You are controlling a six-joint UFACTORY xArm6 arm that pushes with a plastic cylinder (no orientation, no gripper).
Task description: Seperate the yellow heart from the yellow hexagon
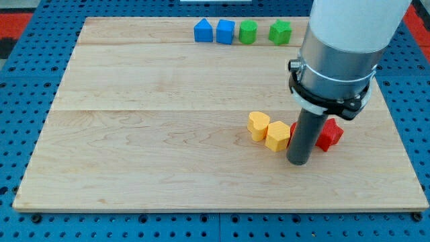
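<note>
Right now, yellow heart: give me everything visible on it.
The yellow heart is a small, matte, solid-looking block lying flat on the wooden board, right of centre, lobes toward the view's left. Its right side touches the yellow hexagon, which sits slightly lower in the view. Nothing covers it. My tip is down past the hexagon, to the view's right, not touching the heart.

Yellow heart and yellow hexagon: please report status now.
My tip down at right of yellow hexagon block, close beside it. Yellow heart block touching hexagon, not yet separated. Red blocks partly hidden behind rod.
</note>
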